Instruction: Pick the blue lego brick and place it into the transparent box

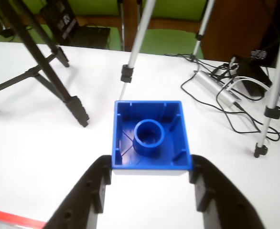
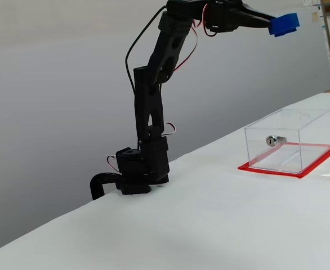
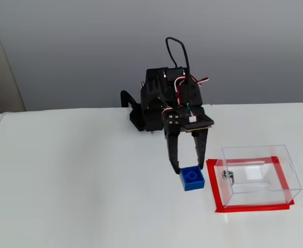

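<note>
The blue lego brick (image 1: 149,135) is held high in the air, its hollow underside facing the wrist camera. My gripper (image 1: 149,179) is shut on it, one black finger on each side. From the side fixed view the brick (image 2: 284,25) hangs well above the table, straight above the transparent box (image 2: 289,140) in the picture. From the top-down fixed view the brick (image 3: 192,179) and gripper (image 3: 190,170) appear just left of the box (image 3: 259,174), which stands on its red base plate (image 3: 250,207) with a silver lock (image 3: 227,175) on its left wall.
The white table (image 3: 79,186) spreads around the arm's black base (image 2: 137,180). In the wrist view, black tripod legs (image 1: 49,71), silver tripod legs (image 1: 274,81) and a tangle of cables (image 1: 226,95) stand at the table's far side.
</note>
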### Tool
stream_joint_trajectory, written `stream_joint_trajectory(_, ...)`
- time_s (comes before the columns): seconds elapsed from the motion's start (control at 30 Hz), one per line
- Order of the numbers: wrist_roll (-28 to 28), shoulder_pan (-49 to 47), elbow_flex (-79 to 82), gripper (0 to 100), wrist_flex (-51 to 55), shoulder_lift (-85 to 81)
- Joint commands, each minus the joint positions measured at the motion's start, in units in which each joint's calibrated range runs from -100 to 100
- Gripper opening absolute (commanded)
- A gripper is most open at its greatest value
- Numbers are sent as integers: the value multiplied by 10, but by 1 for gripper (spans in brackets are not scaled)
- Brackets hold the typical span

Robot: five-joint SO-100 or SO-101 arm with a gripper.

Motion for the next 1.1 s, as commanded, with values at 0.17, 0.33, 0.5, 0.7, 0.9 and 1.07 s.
stream_joint_trajectory(0.17,2,-164,-4,13,28,-34)
stream_joint_trajectory(0.33,3,-267,33,13,27,-34)
stream_joint_trajectory(0.5,3,-356,112,13,27,-37)
stream_joint_trajectory(0.7,2,-431,165,13,25,-36)
stream_joint_trajectory(0.9,2,-483,219,13,26,-36)
stream_joint_trajectory(1.07,2,-510,255,13,27,-37)
